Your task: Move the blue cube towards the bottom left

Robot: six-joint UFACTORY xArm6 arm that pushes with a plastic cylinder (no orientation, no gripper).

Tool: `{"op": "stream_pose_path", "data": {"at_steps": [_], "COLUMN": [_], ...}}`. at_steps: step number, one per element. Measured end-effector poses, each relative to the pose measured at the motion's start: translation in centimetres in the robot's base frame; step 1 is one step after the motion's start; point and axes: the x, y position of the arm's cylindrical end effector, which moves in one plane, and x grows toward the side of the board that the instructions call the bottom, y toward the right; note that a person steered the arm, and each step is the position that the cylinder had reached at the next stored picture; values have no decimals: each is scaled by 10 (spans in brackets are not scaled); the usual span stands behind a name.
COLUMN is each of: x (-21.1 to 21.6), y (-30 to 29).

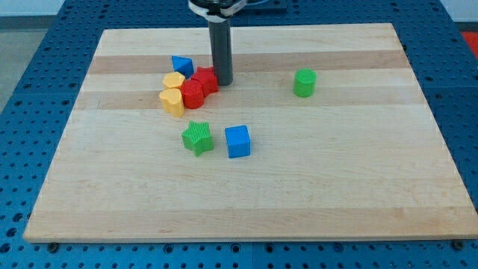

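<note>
The blue cube (238,141) sits near the middle of the wooden board (336,179), just right of a green star block (197,137). My tip (223,81) is above it in the view, some way off, touching the right side of a red block (205,78). The rod rises straight up from there to the view's top.
A cluster sits left of my tip: a blue triangular block (181,65), two yellow blocks (174,80) (172,101), and a second red block (193,94). A green cylinder (304,82) stands alone at the right. The blue perforated table surrounds the board.
</note>
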Motion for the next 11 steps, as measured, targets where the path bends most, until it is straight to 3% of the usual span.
{"op": "stream_pose_path", "data": {"at_steps": [3, 5, 9, 11], "x": [-23, -27, -88, -76], "y": [-22, -77, -145, -158]}}
